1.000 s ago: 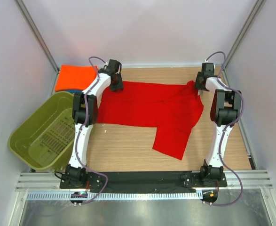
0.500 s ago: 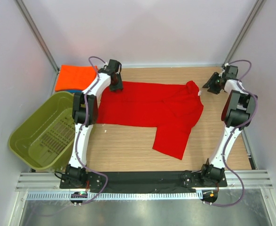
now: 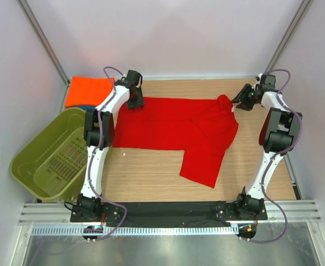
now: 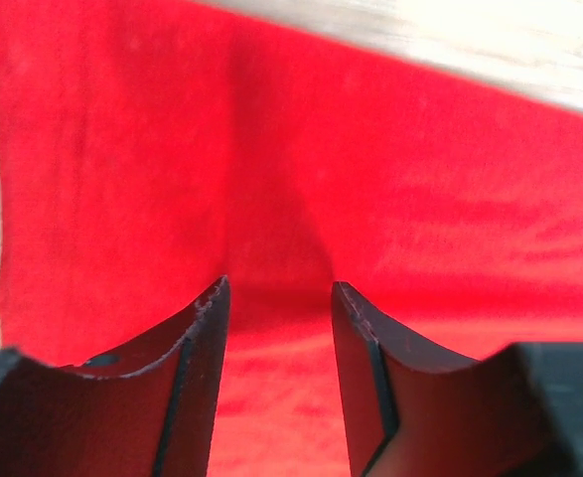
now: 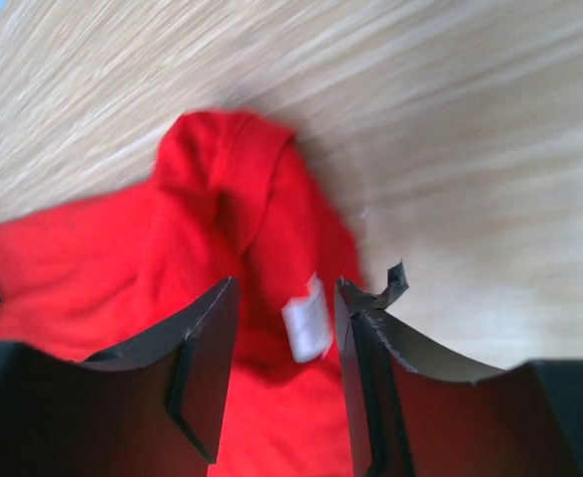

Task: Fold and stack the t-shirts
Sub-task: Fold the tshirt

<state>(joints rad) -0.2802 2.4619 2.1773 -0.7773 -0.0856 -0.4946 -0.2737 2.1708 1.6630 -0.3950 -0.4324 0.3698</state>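
Observation:
The deep red t-shirt (image 3: 173, 124) lies spread across the middle of the table, with a folded flap reaching toward the near edge. My left gripper (image 3: 135, 102) hovers at its far left corner, jaws open over the red cloth (image 4: 420, 179) with a gap between the fingers (image 4: 276, 288). My right gripper (image 3: 241, 101) is at the shirt's bunched far right corner, open (image 5: 286, 283) above the white neck label (image 5: 306, 318). The orange t-shirt (image 3: 87, 90) lies folded at the far left, with a sliver of blue t-shirt (image 3: 83, 106) under it.
The olive-green basket (image 3: 51, 152) sits tilted at the left edge, close to the left arm. Side walls stand close on both sides, the right one just beyond the right arm. Bare wood (image 3: 145, 172) shows in front of the shirt.
The right gripper let go of the shirt's far right corner, swung out toward the right wall, then came back to that corner. The left gripper stayed put.

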